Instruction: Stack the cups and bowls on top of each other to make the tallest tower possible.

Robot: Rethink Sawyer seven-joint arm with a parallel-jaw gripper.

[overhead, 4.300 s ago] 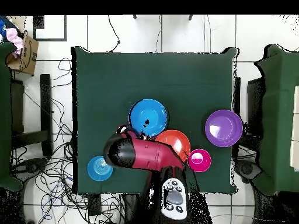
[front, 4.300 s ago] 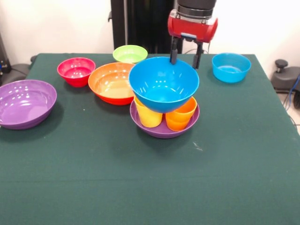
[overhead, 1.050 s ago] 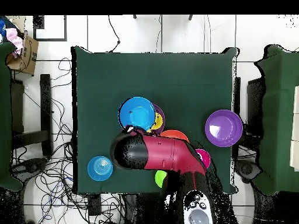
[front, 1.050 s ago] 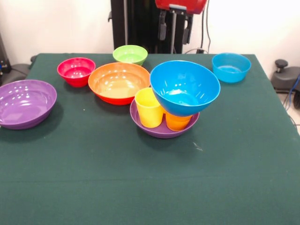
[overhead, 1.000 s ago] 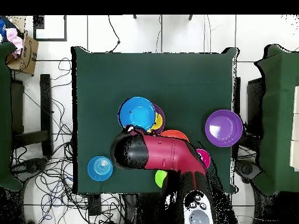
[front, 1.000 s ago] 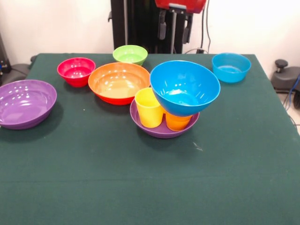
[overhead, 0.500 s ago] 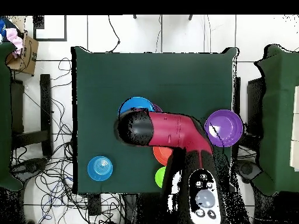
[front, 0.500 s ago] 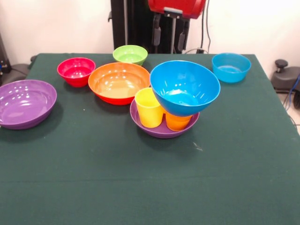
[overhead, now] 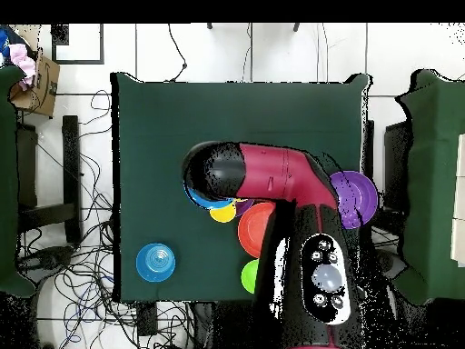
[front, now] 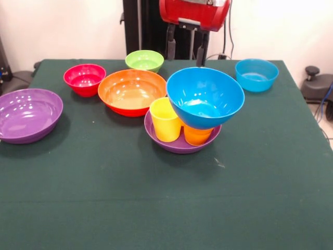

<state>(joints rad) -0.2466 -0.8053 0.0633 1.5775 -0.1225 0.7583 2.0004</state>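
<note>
I see the gripper [front: 184, 48] spread wide above the big blue bowl, holding nothing. The large glossy blue plastic bowl [front: 205, 97] sits tilted on the cups mid-table; bare green cloth [front: 166, 208] lies nearer me.

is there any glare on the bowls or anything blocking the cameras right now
Front view: bright highlights sit inside the big blue bowl, the orange bowl and the purple bowl at the left; soft shadows fall beside each on the green table. Overhead view: the red arm covers most of the stack, leaving only slivers of the blue bowl and yellow cup.
</note>
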